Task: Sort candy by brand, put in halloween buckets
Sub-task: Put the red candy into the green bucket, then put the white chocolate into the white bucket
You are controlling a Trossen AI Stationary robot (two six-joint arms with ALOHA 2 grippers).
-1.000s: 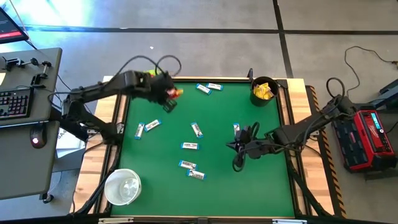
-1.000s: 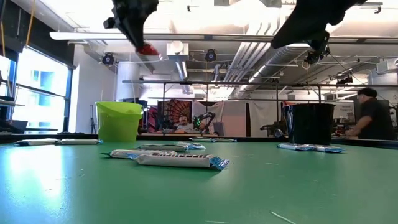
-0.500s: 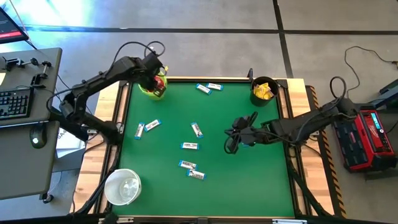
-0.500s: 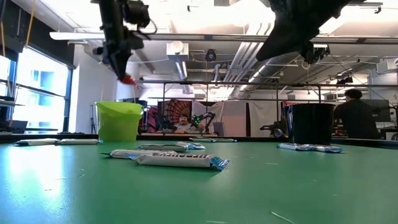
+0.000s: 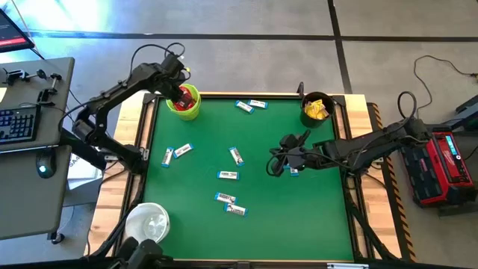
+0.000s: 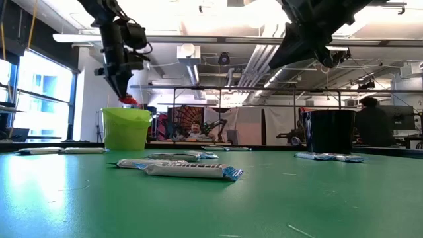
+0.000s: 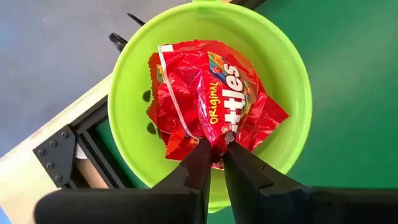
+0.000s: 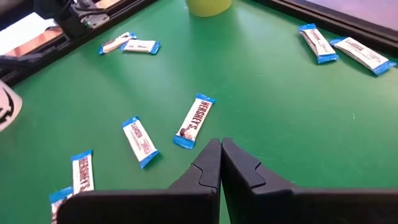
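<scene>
The left gripper [image 7: 214, 163] pinches one edge of a red packet [image 7: 208, 93], its fingers nearly together on the crinkled wrapper, and holds it directly over the mouth of the lime green bucket [image 5: 184, 104] at the table's 11 o'clock corner; the packet's long axis runs away from the fingertips across the bucket's opening, its printed face up toward the wrist camera. The right gripper [image 8: 220, 149], fingers pressed together and holding nothing, hangs above the green table [image 5: 254, 224] a little toward 3 o'clock of centre. Slim white-and-blue bars [image 5: 236, 155] lie flat and scattered around the middle, their long axes pointing different ways. The black bucket [image 5: 317, 109] with yellow packets [image 5: 318, 110] stands at 1 o'clock, the white bucket [image 5: 146, 224] at 7 o'clock.
</scene>
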